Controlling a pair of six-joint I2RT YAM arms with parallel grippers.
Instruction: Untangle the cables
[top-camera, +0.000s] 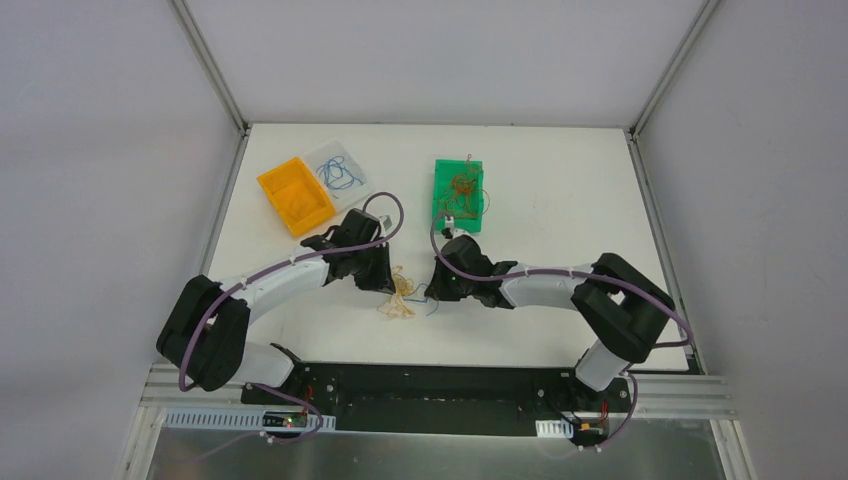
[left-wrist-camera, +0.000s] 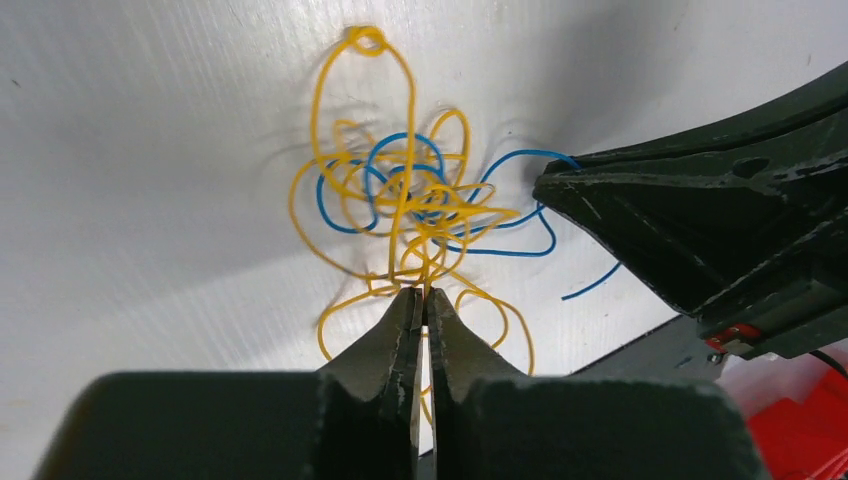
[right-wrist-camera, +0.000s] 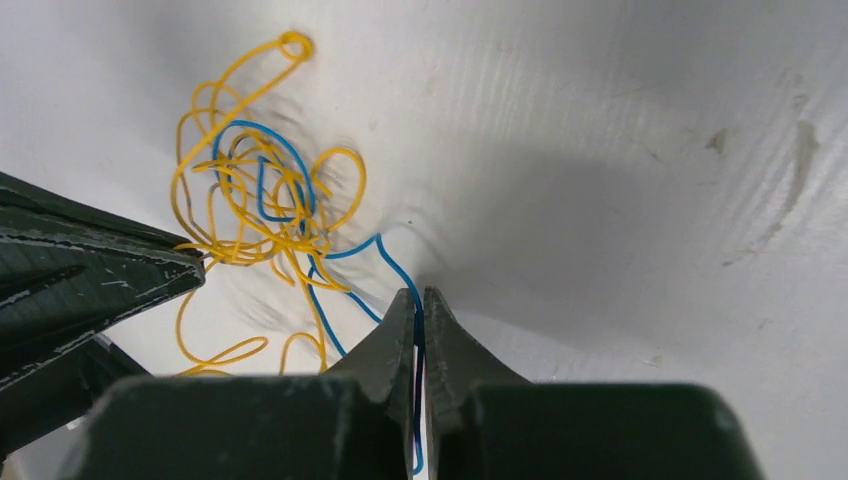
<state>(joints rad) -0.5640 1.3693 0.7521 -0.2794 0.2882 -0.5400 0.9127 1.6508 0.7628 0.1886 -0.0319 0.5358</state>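
Cable tangle (top-camera: 403, 297) sits on the table btwn both grippers. L gripper (left-wrist-camera: 421, 296) is pinched shut on a yellow wire (left-wrist-camera: 412, 100) at the tangle's edge. R gripper (right-wrist-camera: 419, 300) is clamped on the blue wire (right-wrist-camera: 393, 265) on the tangle's opposite side. Opposed holds, prob. so a pull apart draws blue from yellow.

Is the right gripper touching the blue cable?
Touching. In the right wrist view, the blue cable runs straight into the shut right gripper and continues down the slit between the tips, pinched.
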